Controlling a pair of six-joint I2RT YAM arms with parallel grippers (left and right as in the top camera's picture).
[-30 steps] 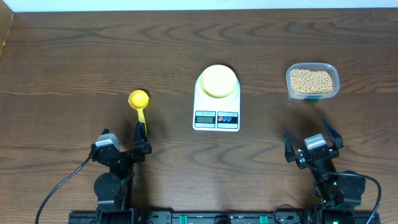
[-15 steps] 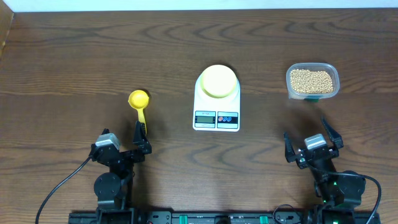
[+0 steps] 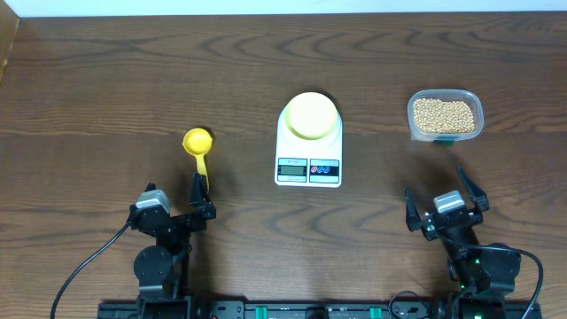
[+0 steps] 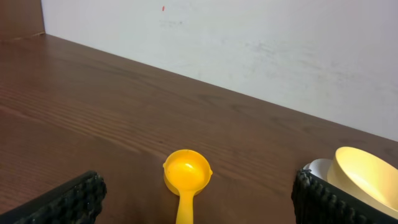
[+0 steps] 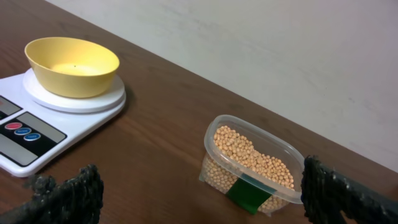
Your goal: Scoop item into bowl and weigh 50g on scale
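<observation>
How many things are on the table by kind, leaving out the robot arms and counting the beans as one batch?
scoop: 1
bowl: 1
scale: 1
tub: 1
batch of beans: 1
Total: 5

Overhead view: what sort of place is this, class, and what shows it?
Probably a robotics lab bench, not a kitchen: a left arm and right arm sit at a wooden table holding a scale, scoop and tub of beans.
</observation>
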